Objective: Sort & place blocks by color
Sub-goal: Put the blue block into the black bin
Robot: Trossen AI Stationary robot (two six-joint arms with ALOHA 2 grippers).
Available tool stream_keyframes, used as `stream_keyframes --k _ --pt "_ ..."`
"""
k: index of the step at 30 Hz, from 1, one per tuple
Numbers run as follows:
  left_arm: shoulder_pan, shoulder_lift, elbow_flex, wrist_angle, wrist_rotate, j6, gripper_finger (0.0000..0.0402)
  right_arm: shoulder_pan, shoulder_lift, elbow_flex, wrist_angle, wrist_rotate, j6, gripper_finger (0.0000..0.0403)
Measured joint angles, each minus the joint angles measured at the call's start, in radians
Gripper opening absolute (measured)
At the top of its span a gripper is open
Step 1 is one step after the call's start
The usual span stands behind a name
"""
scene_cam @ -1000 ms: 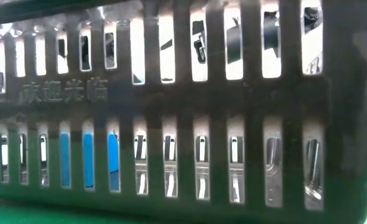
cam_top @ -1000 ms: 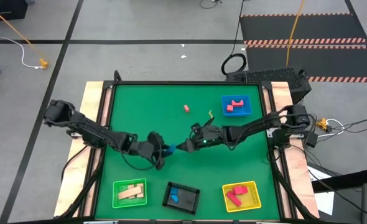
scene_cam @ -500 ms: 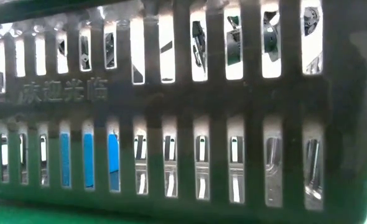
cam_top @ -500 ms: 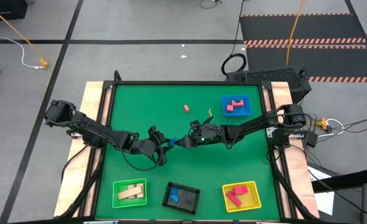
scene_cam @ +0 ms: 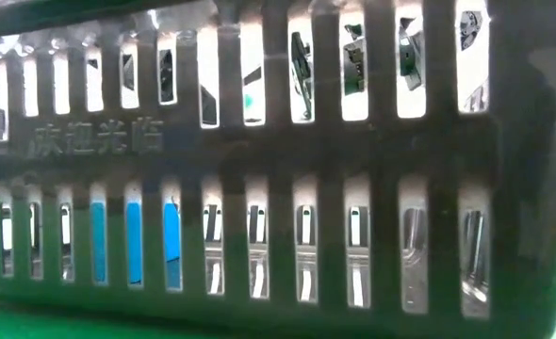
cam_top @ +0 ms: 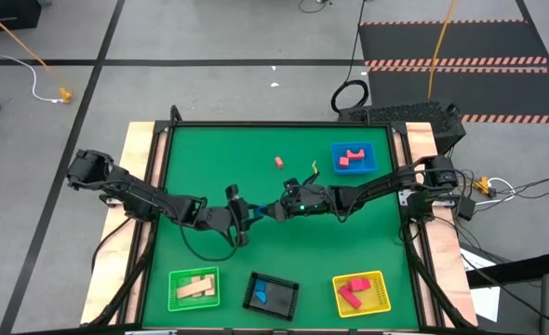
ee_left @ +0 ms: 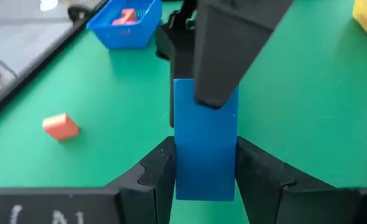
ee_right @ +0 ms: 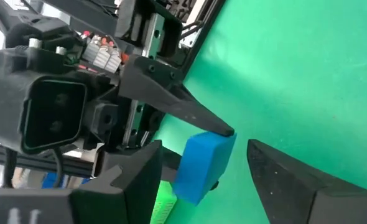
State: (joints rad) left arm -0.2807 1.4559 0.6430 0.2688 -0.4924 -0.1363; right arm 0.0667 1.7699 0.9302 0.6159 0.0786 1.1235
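Low view mostly blocked by black tray (scene_cam: 278, 188) wall, blue block inside at 7 o'clock; mid-table, left gripper (ee_left: 205, 168) clamps blue bar (ee_left: 205, 146), right gripper (ee_right: 199, 168) spread around it; far blue tray (cam_top: 354, 158) at 1 o'clock holds red blocks (cam_top: 352, 158).

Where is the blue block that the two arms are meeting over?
In the high view the blue block is mid-table, above the mat, between the left gripper and the right gripper, whose fingers flank it.
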Motion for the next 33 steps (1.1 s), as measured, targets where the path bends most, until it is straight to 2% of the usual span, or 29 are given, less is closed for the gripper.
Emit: stream_keyframes --k 6,23,33 --pt "0.021 0.000 0.000 0.023 0.009 0.146 0.0140 -0.014 0.000 0.000 0.000 0.007 -0.044 0.0195" --pt "0.110 0.000 0.000 0.024 0.024 0.384 0.0140 -0.062 0.000 0.000 -0.014 0.006 -0.062 0.0091" --pt "0.137 0.000 -0.003 0.062 0.013 0.393 0.0143 -0.095 -0.002 0.000 -0.019 -0.001 -0.095 0.0039"
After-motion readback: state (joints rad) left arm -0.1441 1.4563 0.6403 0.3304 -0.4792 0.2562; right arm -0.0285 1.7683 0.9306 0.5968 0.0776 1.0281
